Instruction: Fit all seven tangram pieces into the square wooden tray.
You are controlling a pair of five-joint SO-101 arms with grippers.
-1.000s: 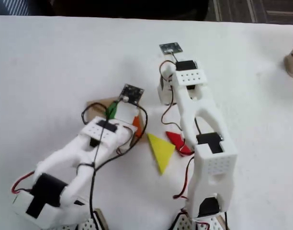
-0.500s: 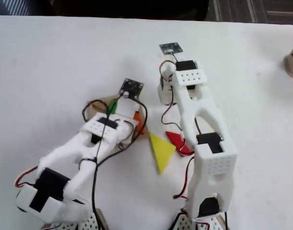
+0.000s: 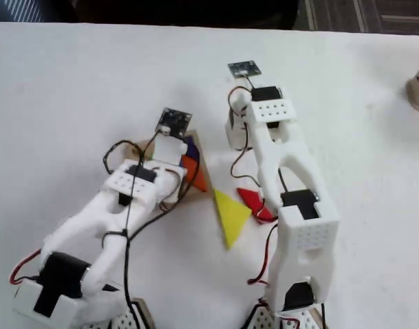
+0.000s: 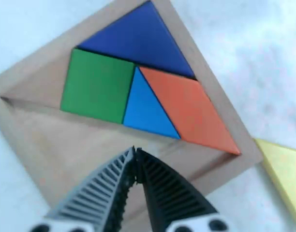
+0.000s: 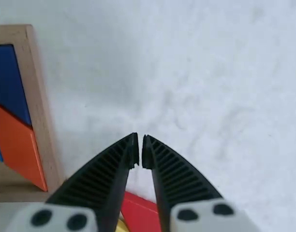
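5 pcs (image 4: 99, 87) in tray (image 4: 41, 154); 2 others (image 3: 230, 214) on table (image 3: 72, 82), right of it.

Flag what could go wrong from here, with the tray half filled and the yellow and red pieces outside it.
1. The left hand is shut over the bare half of the tray. Coming down, it might nudge the orange piece or shove the tray.
2. The red piece lies partly under the right arm, by the shut right hand, so it may be awkward to pinch.
3. The yellow triangle sits between both arms, which could clash reaching for it.
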